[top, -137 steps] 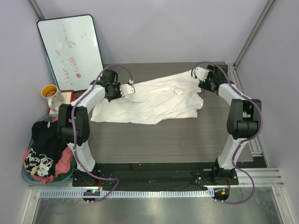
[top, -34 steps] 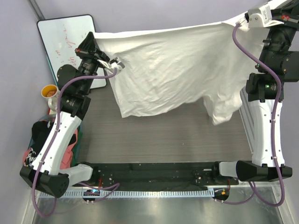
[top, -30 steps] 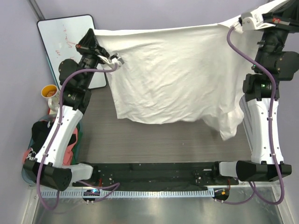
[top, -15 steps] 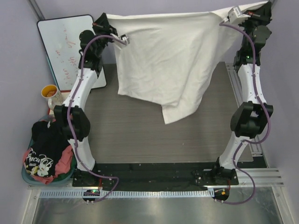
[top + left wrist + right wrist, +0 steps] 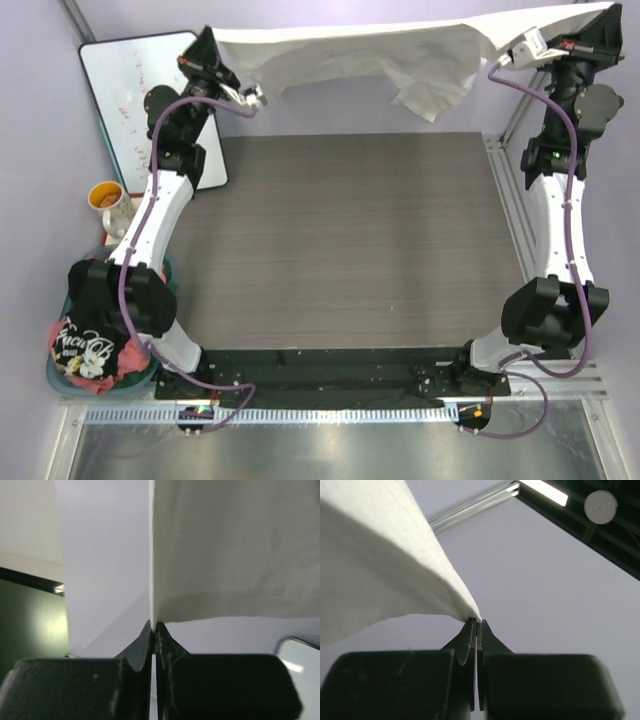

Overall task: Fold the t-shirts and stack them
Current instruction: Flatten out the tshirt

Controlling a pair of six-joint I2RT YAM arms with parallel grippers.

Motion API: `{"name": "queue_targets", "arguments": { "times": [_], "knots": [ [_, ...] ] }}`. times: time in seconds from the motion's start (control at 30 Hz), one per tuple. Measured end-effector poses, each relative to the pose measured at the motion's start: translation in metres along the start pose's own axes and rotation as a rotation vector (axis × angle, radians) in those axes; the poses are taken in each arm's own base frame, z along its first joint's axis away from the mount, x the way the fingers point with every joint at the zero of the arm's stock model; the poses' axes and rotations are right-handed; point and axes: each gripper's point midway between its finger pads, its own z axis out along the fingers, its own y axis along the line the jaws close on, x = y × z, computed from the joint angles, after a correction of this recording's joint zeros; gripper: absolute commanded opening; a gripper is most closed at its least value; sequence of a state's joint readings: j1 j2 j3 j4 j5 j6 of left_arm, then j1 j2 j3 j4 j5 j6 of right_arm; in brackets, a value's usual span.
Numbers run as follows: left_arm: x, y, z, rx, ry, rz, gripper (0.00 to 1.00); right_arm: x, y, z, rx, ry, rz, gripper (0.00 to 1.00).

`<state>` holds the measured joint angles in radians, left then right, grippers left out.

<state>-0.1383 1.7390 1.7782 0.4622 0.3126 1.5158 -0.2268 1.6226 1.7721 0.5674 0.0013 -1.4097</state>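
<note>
Grey walls all round, dark wood-grain table [image 5: 350, 240] underneath.

Left claw [image 5: 153, 625]: jaws pressed together, pinching an edge of the white t-shirt [image 5: 370, 50]. In the wrist view the cloth comes straight up out of my fingertips.

Right claw [image 5: 476, 621]: jaws also pressed together, on a pointed corner of the same shirt. The fabric fans away to the left of the tips.

Pose: both my arms are stretched long, up and toward the back wall. Left wrist is high at the far left and right wrist high at the far right corner. The elbows are nearly straight.

The shirt hangs between my two claws as a wide band across the top of the overhead view, well clear of the table. A loose fold droops nearer the right end.

Further out, at the near left, sits the teal-rimmed basket [image 5: 58, 376]. It holds the black t-shirt [image 5: 90, 300] and the pink-red t-shirt [image 5: 135, 352].

Writing: the black shirt carries pale script, too small to read. A whiteboard [image 5: 140, 100] leans on the back wall with faint red marks, not legible. A mug [image 5: 112, 204] stands in front of it.
</note>
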Motion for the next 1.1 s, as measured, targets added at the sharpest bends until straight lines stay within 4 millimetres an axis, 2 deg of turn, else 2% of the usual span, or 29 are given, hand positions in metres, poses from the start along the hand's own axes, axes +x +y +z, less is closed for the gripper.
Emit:
{"name": "queue_targets", "arguments": {
  "times": [0.03,0.07,0.17,0.2,0.23,0.3,0.33,0.37,0.43,0.5,0.53,0.63,0.87,1.0,1.1],
  "knots": [
    [-0.005,-0.006,-0.014,0.026,-0.002,-0.027,0.0,0.0,0.005,-0.015,-0.033,-0.006,-0.003,0.01],
    [-0.013,-0.02,-0.031,0.081,-0.009,-0.057,0.0,0.001,0.018,-0.03,-0.084,-0.009,-0.004,0.01],
    [-0.044,-0.083,-0.089,0.296,-0.046,-0.166,0.0,0.005,0.076,-0.08,-0.283,-0.022,-0.009,0.01],
    [-0.062,-0.119,-0.118,0.421,-0.074,-0.22,0.0,0.008,0.112,-0.108,-0.4,-0.026,-0.019,0.01],
    [-0.075,-0.143,-0.14,0.51,-0.095,-0.259,0.0,0.01,0.136,-0.129,-0.489,-0.03,-0.023,0.01],
    [-0.104,-0.201,-0.196,0.737,-0.141,-0.338,0.0,0.013,0.187,-0.182,-0.711,-0.044,-0.025,0.01],
    [-0.116,-0.222,-0.223,0.834,-0.161,-0.367,0.0,0.013,0.209,-0.212,-0.837,-0.056,-0.027,0.01],
    [-0.132,-0.247,-0.261,0.966,-0.191,-0.399,0.0,0.013,0.225,-0.24,-0.951,-0.072,-0.026,0.01],
    [-0.15,-0.272,-0.312,1.125,-0.222,-0.441,0.0,0.008,0.24,-0.284,-1.135,-0.113,-0.028,0.01],
    [-0.162,-0.286,-0.352,1.258,-0.245,-0.466,0.0,0.002,0.242,-0.316,-1.264,-0.153,-0.033,0.01],
    [-0.165,-0.289,-0.366,1.311,-0.256,-0.472,0.0,-0.002,0.241,-0.333,-1.343,-0.182,-0.038,0.01],
    [-0.173,-0.291,-0.394,1.435,-0.292,-0.482,0.0,-0.005,0.237,-0.364,-1.492,-0.227,-0.056,0.01],
    [-0.179,-0.29,-0.428,1.634,-0.367,-0.471,0.01,-0.003,0.227,-0.444,-1.829,-0.3,-0.09,0.01],
    [-0.182,-0.283,-0.449,1.708,-0.408,-0.461,0.0,0.0,0.221,-0.473,-1.932,-0.315,-0.103,0.05],
    [-0.185,-0.275,-0.458,1.736,-0.435,-0.454,0.0,-0.001,0.219,-0.484,-1.97,-0.322,-0.097,0.13]
  ]
}}
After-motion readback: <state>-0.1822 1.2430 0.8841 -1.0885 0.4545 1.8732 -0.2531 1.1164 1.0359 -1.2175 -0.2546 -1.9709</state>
